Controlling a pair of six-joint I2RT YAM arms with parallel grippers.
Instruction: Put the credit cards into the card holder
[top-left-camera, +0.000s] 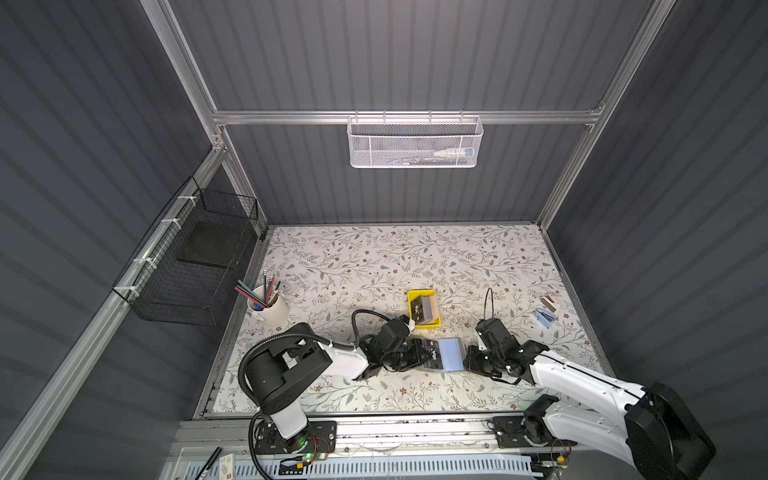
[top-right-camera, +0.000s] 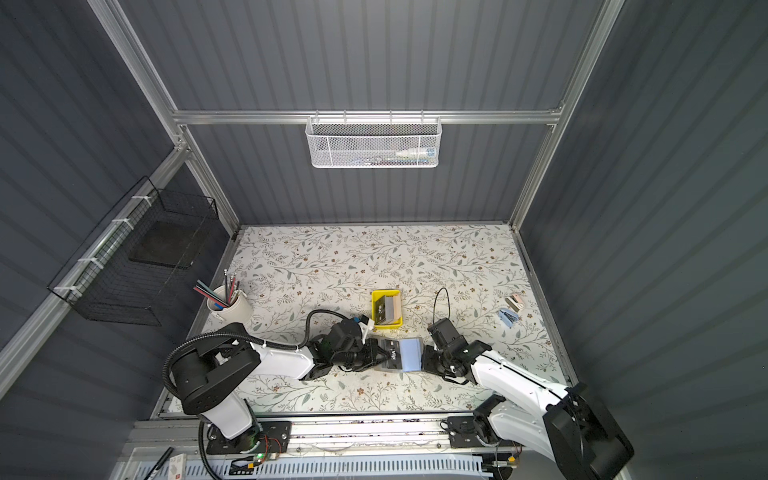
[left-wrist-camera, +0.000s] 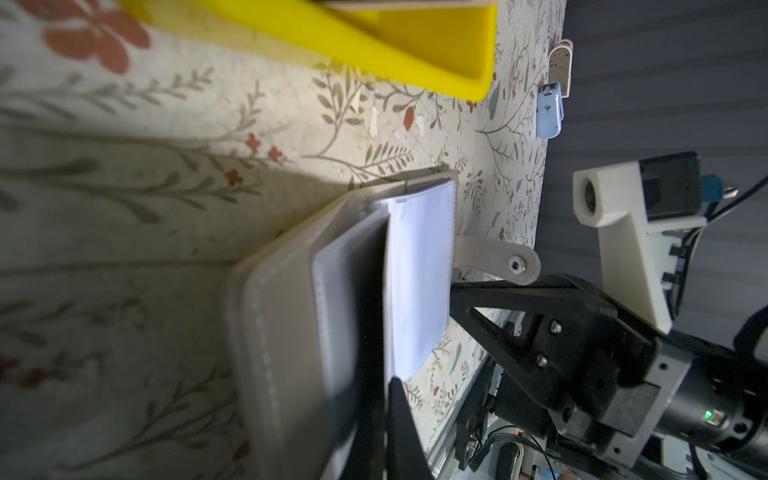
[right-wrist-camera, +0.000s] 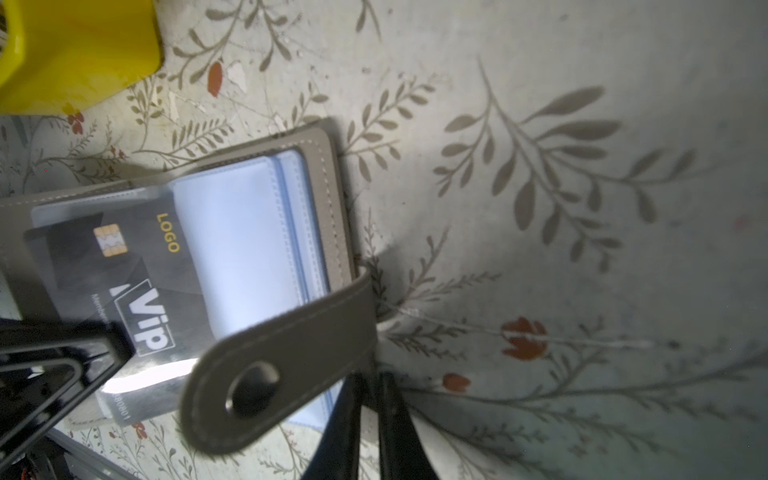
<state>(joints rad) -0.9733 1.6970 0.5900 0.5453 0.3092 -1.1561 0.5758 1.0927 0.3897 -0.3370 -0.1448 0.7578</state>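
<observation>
snap tab (right-wrist-camera: 291, 353) of limp card holder (right-wrist-camera: 328, 174) nearest, its edge pinched by near-closed right gripper (right-wrist-camera: 374, 415); left gripper (top-left-camera: 423, 353) clamped on outer end of stiff, slick vip card (right-wrist-camera: 141, 257).

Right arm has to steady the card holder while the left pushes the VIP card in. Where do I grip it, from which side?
Take the card holder by its stitched cover edge beside the strap tab, coming in low from the right, fingers above and below. It lies flat, open, and the VIP card enters the sleeve from the side of the left gripper.
</observation>
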